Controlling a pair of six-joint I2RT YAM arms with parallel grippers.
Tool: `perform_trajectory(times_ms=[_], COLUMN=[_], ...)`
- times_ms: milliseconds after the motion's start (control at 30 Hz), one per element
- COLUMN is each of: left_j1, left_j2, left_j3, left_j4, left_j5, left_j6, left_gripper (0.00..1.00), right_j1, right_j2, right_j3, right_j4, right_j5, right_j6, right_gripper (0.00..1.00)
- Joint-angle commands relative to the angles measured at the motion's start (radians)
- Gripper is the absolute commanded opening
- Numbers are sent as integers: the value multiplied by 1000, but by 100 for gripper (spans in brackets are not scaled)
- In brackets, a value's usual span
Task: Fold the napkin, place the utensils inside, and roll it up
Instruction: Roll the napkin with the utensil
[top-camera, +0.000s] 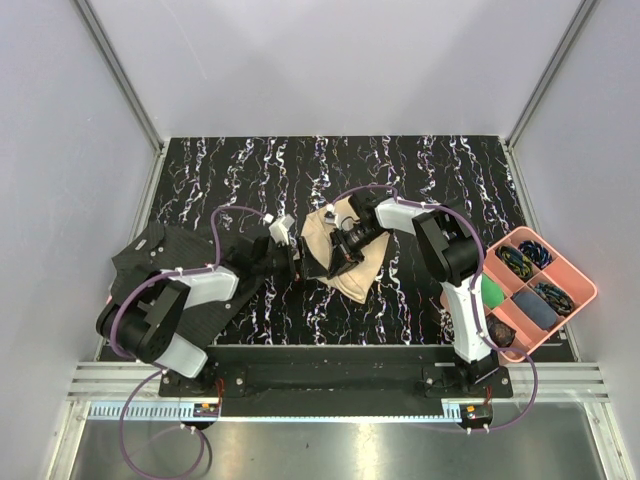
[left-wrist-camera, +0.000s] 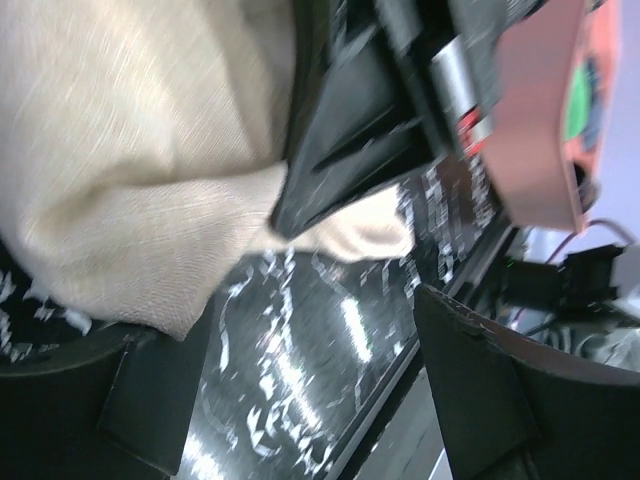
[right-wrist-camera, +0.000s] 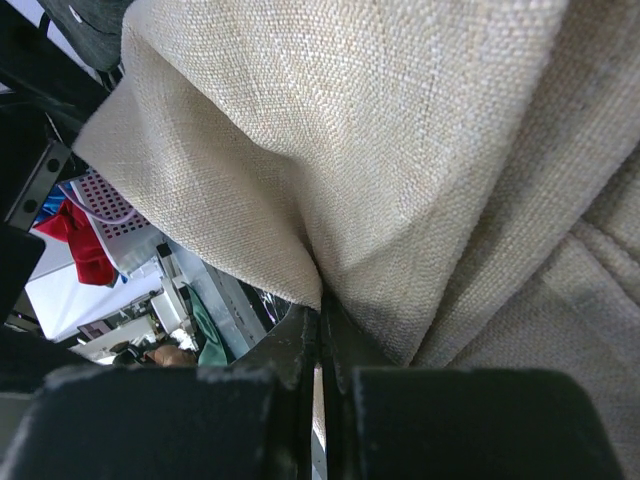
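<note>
The beige napkin (top-camera: 345, 262) lies bunched on the marbled black table, partly lifted. My right gripper (top-camera: 337, 252) reaches in from the right and is shut on a fold of the cloth. In the right wrist view the jaws (right-wrist-camera: 320, 325) pinch the napkin (right-wrist-camera: 400, 150), which drapes over them. My left gripper (top-camera: 297, 260) stands open just left of the napkin. In the left wrist view its fingers (left-wrist-camera: 480, 390) are spread wide over bare table, with the napkin's edge (left-wrist-camera: 130, 180) above them and the right gripper (left-wrist-camera: 350, 130) beyond. The utensils are out of view.
A dark mat (top-camera: 165, 262) lies at the left under the left arm. A pink compartment tray (top-camera: 577, 287) with small coloured items stands at the right edge, with a green item (top-camera: 492, 293) inside it. White walls enclose the table.
</note>
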Motion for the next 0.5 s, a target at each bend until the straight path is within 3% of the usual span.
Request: perform_trajectory(times_ms=[0, 467], left_j1=[0, 39], left_j2=[12, 76], left_j3=[-10, 5], left_j4=[233, 284], left_j5=[1, -50], left_j6=[-92, -58], left_gripper=[83, 84], right_j1=[-4, -5], right_j2=[9, 17], right_j3=[10, -2], right_j4=[-10, -10], right_j5=[9, 16], right_j6=[2, 4], right_gripper=[0, 0])
